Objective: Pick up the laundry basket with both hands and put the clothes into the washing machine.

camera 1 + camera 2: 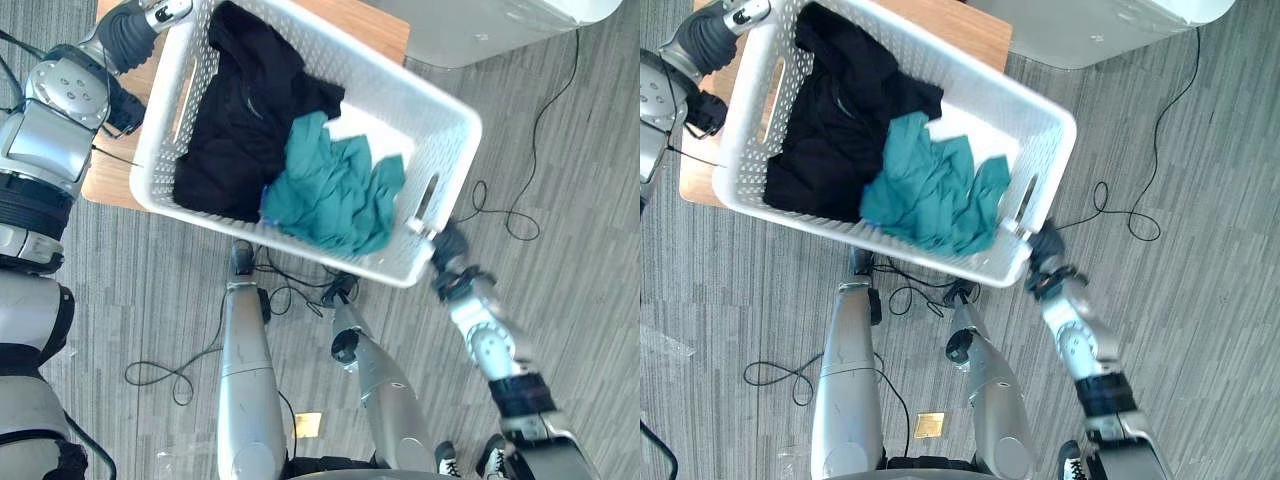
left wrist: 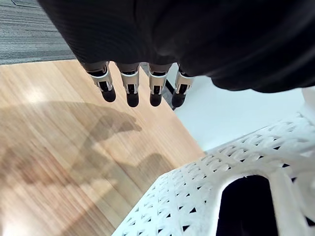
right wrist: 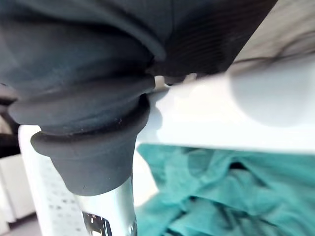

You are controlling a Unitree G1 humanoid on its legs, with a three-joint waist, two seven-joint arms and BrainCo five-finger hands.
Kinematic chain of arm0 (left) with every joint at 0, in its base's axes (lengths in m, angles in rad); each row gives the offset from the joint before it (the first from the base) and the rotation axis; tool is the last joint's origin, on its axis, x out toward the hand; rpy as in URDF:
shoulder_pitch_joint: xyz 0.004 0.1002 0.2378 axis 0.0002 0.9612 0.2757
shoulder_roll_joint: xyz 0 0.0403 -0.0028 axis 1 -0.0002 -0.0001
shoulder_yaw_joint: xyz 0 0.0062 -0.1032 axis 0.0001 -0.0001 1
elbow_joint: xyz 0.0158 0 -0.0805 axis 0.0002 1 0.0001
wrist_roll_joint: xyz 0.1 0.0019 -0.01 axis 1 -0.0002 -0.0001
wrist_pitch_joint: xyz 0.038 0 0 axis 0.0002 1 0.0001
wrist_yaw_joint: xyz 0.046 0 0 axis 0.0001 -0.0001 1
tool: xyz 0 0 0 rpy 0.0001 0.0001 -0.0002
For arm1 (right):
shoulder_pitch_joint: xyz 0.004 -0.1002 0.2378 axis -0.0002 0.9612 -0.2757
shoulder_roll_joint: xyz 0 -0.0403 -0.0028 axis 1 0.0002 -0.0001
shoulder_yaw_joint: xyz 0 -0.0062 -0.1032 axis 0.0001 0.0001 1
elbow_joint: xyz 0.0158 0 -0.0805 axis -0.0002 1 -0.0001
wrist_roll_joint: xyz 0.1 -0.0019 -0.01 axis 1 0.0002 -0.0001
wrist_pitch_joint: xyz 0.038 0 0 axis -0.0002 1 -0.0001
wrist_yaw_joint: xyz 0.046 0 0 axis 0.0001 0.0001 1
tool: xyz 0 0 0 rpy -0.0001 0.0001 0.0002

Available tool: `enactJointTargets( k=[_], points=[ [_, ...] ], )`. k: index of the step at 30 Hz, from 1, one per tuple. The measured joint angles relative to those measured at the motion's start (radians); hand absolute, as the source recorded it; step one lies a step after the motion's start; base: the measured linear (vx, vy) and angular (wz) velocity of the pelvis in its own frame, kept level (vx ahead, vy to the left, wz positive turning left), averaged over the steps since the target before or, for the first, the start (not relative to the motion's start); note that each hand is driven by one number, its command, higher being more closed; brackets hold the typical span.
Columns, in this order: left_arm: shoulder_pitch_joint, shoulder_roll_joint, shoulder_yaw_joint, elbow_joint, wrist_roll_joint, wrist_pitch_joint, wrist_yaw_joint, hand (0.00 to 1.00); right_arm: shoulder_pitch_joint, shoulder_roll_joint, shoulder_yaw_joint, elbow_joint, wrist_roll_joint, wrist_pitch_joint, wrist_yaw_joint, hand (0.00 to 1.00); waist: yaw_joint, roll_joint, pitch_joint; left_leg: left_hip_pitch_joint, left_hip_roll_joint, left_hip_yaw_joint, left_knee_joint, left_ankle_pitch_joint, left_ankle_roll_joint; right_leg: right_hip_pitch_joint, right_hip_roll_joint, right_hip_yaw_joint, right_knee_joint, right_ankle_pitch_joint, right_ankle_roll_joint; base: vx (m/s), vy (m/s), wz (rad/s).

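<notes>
The left hand [image 1: 162,13] is at the far left end of the laundry basket [image 1: 330,262]. Its fingers [image 2: 130,92] are straight and side by side. They point down over the wooden worktop [image 1: 108,172] and do not wrap round anything. The left handle [image 2: 288,194] is just beside them, but they are not in it.

The basket is resting on the worktop between the two hands. One end is over the worktop and the other end is out over the floor. The clothes are inside it. The black clothes [image 1: 240,120] lie on the left and the teal clothes [image 1: 335,190] lie on the right.

The right hand [image 1: 447,250] is at the right end, touching the rim by the corner. I cannot tell how it holds on there.

The washing machine [image 1: 490,30] is past the basket, on the far right.

I think the step now is to set the basket flat on the worktop. To do it well, both hands should push in with the same force, so the basket does not slip. The left hand looks like the weak side, so a hook into the handle would be safer. The basket should stay flat and move slowly, or the teal clothes may slide out.
</notes>
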Motion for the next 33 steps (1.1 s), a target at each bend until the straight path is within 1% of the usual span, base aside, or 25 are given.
enactJointTargets(
  k=[1,2,3,7,9,11,17,24,27,29,33],
  points=[
    [-0.02,-0.007,-0.001,0.0,-0.025,0.0,0.004,0.0,-0.09,-0.016,-0.059,0.05,-0.007,-0.017,-0.026,0.0,0.012,0.005,0.004,-0.019,0.002,-0.005,0.012,0.001,0.0,-0.018,-0.001,-0.002,0.013,-0.001,-0.001,0.0,0.02,-0.08],
    [-0.027,-0.012,-0.001,0.0,-0.033,0.0,0.007,0.0,-0.122,-0.029,-0.074,0.069,-0.011,-0.021,-0.037,0.0,0.018,0.008,0.005,-0.025,0.002,-0.009,0.017,0.0,0.001,-0.023,0.0,-0.003,0.017,-0.001,-0.001,0.0,0.0,0.0],
    [-0.036,-0.024,-0.001,-0.001,-0.059,0.0,0.015,0.0,-0.202,-0.068,-0.099,0.125,-0.015,-0.021,-0.056,0.0,0.027,0.02,0.013,-0.035,0.002,-0.018,0.025,0.001,0.001,-0.028,0.0,-0.01,0.027,-0.003,-0.004,0.0,0.0,0.0],
    [-0.036,-0.032,-0.001,0.0,-0.092,0.0,0.021,0.0,-0.331,-0.122,-0.107,0.228,-0.043,-0.02,-0.061,0.0,0.044,0.024,0.016,-0.043,0.008,-0.019,0.03,0.0,0.001,-0.045,-0.003,-0.012,0.056,-0.016,-0.02,0.0,-0.004,-0.03],
    [-0.036,-0.037,-0.003,0.001,-0.105,0.002,0.026,0.0,-0.395,-0.138,-0.105,0.283,-0.046,-0.019,-0.061,0.0,0.055,0.027,0.017,-0.044,0.013,-0.02,0.031,0.001,0.0,-0.049,-0.002,-0.014,0.066,-0.023,-0.019,0.01,-0.027,-0.02],
    [-0.036,-0.036,-0.007,0.002,-0.112,0.002,0.035,0.0,-0.441,-0.143,-0.104,0.308,-0.047,-0.019,-0.061,0.0,0.056,0.036,0.023,-0.044,0.014,-0.021,0.031,0.002,-0.001,-0.052,-0.004,-0.015,0.077,-0.029,-0.019,0.0,0.0,0.0],
    [-0.054,-0.03,-0.017,0.014,-0.129,0.007,0.039,0.0,-0.503,-0.156,-0.074,0.347,-0.045,-0.019,-0.058,0.0,0.054,0.039,0.025,-0.047,0.014,-0.019,0.027,0.003,-0.003,-0.058,-0.005,-0.016,0.076,-0.029,-0.019,0.0,-0.003,-0.01],
    [-0.14,0.006,-0.087,0.04,-0.133,0.011,0.041,0.0,-0.546,-0.172,-0.027,0.351,-0.04,-0.02,-0.051,0.0,0.054,0.051,0.033,-0.047,0.014,-0.02,0.013,0.011,-0.009,-0.063,-0.003,-0.019,0.074,-0.03,-0.02,0.0,0.0,0.0],
    [-0.166,0.028,-0.125,0.04,-0.123,0.01,0.034,0.0,-0.566,-0.18,-0.015,0.355,-0.04,-0.019,-0.05,0.0,0.053,0.056,0.035,-0.047,0.014,-0.02,0.014,0.011,-0.01,-0.064,-0.003,-0.019,0.075,-0.03,-0.02,0.01,-0.008,0.0],
    [-0.204,0.038,-0.169,0.039,-0.085,0.008,0.01,0.0,-0.571,-0.184,-0.014,0.368,-0.041,-0.019,-0.035,0.0,0.055,0.057,0.036,-0.046,0.015,-0.02,0.015,0.011,-0.01,-0.063,-0.003,-0.018,0.076,-0.03,-0.02,0.0,0.0,0.0],
    [-0.232,0.058,-0.214,0.037,-0.027,0.007,-0.017,0.0,-0.582,-0.187,-0.008,0.379,-0.042,-0.017,-0.022,0.0,0.056,0.065,0.04,-0.04,0.016,-0.018,0.017,0.011,-0.01,-0.061,-0.003,-0.016,0.078,-0.03,-0.02,0.0,0.0,0.0]
  ],
)
